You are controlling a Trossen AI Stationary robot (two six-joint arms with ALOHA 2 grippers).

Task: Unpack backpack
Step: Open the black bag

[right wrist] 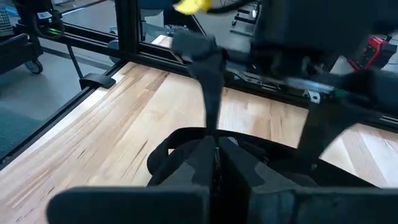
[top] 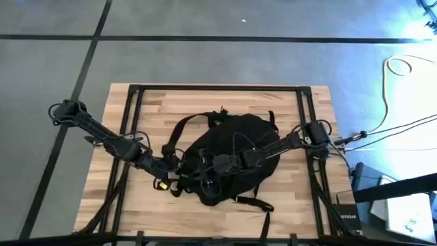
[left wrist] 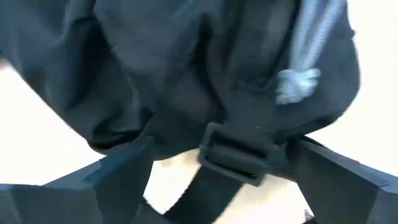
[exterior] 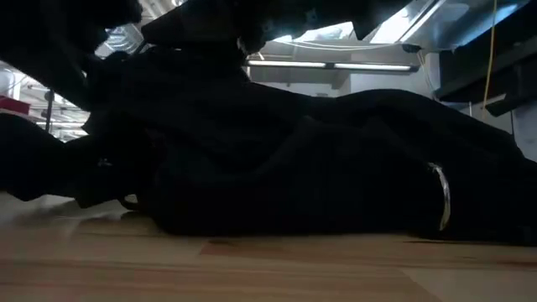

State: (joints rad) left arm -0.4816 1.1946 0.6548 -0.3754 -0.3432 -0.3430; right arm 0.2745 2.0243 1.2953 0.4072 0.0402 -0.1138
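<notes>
We see the backpack lying flat, centre of the high view, on a pale wood worktop framed by black rails. Both arms reach in from the sides & meet at the pack's lower-left edge.

The left gripper sits at the pack's left rim. Its wrist cam shows two dark fingers spread wide, w/ a strap and its plastic buckle lying between them, not pinched. Our read: it's lined up to catch that strap or steady the fabric while the other arm works.

The right gripper hovers over the pack's centre-left. In its wrist view the fingers are pressed together, with a finger of the left gripper upright above them. Probably it's trying to get at the opening; whether it holds a zipper pull we can't tell.

Nothing unpacked yet as far as we can see — no contents on the worktop. A small yellow tag sits on the left arm near its gripper.

Low view: mostly black fabric slumped on the wood, a pale stripe at right.

Room: grey floor w/ dark tape lines, a yellowish cable looped at upper right, equipment boxes at lower right.
</notes>
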